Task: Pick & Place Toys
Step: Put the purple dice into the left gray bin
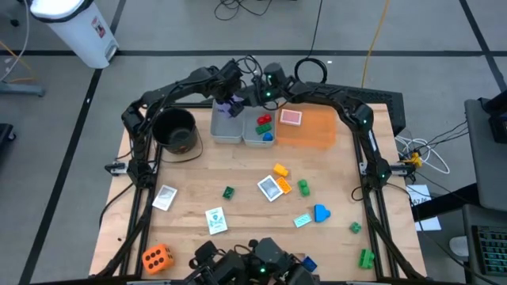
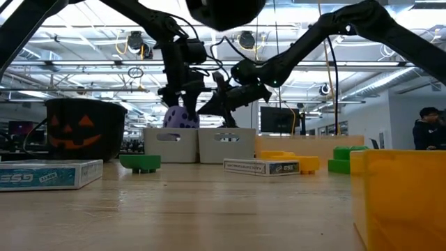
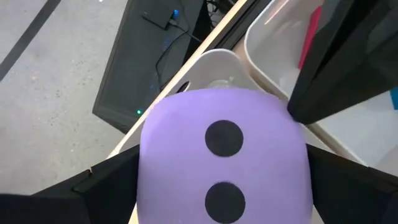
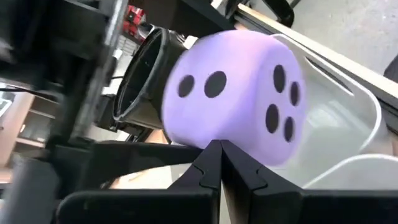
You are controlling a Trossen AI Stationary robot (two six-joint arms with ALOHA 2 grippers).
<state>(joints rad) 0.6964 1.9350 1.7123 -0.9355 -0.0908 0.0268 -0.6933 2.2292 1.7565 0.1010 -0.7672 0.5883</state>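
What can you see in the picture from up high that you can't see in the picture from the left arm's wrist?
Only the high view shows the whole table with its scattered toys: the orange die, picture cards like the one at, a blue brick and the black bucket.

Only the left wrist view shows two black dots on one face of the purple die, between the left tool's fingers.

Both show the purple die and the grey bin beneath it.
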